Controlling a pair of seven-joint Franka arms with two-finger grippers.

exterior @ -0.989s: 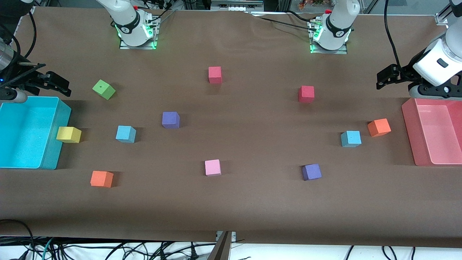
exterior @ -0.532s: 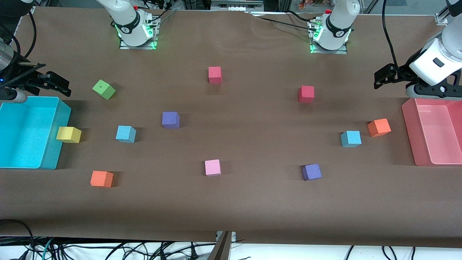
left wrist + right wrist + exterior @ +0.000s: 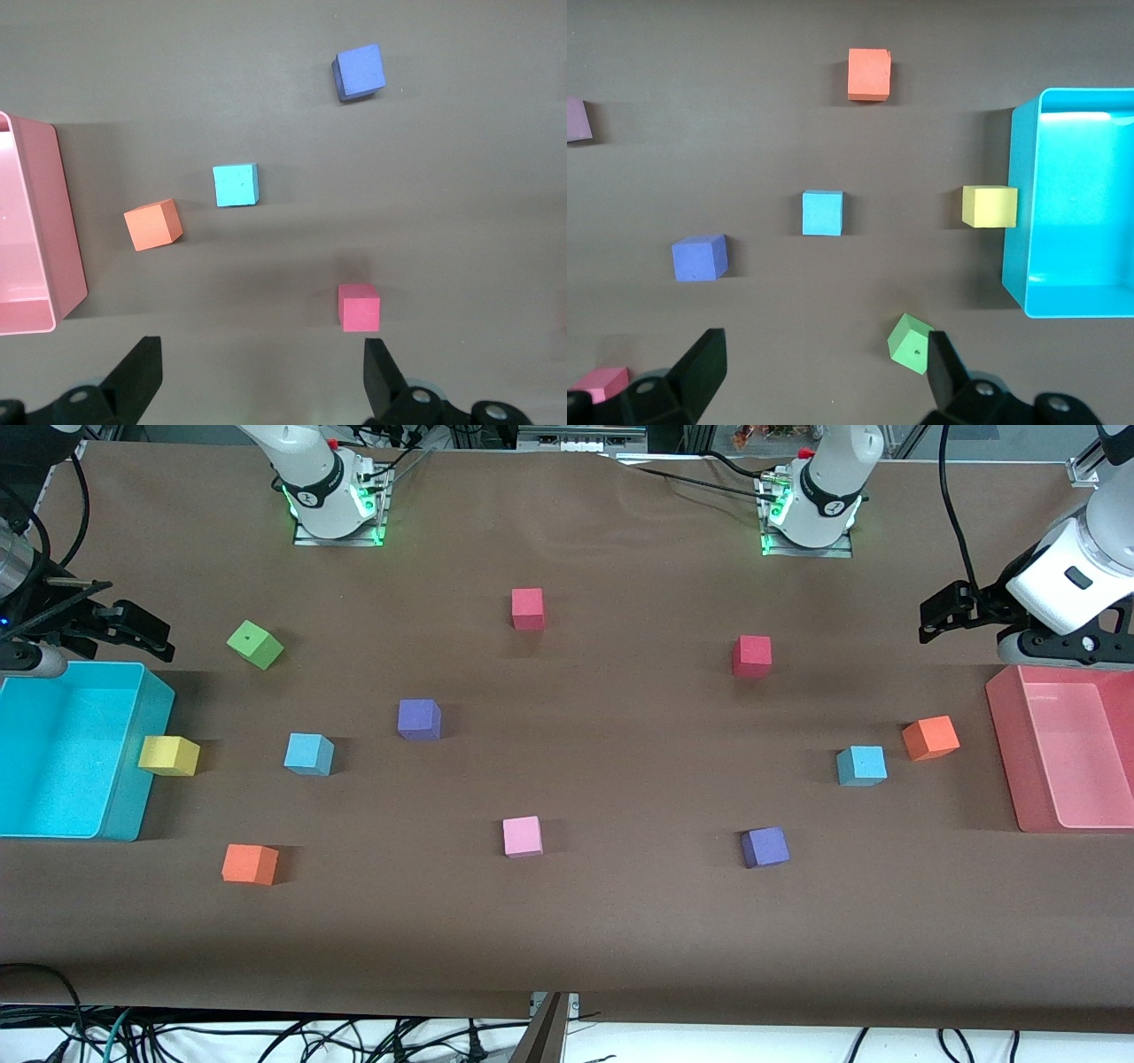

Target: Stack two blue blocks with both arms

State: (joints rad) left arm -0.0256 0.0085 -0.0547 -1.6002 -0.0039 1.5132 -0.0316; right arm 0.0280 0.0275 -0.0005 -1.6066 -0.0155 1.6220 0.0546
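Two light blue blocks lie apart on the brown table. One blue block (image 3: 308, 754) (image 3: 822, 212) is toward the right arm's end, between a yellow cube and a purple cube. The other blue block (image 3: 861, 765) (image 3: 236, 185) is toward the left arm's end, beside an orange cube. My left gripper (image 3: 939, 613) (image 3: 263, 367) hangs open and empty over the table beside the pink bin. Open and empty too, my right gripper (image 3: 151, 638) (image 3: 824, 359) hangs by the cyan bin's corner, with a green cube below it.
A cyan bin (image 3: 133, 779) stands at the right arm's end and a pink bin (image 3: 1005, 753) at the left arm's end. Scattered cubes: green (image 3: 255, 644), yellow (image 3: 168, 755), purple (image 3: 419, 719) (image 3: 765, 847), orange (image 3: 249, 864) (image 3: 930, 738), red (image 3: 527, 608) (image 3: 751, 655), pink (image 3: 522, 836).
The left arm's hand has stayed in place in the front view. The right arm and all the cubes have stayed where they were.
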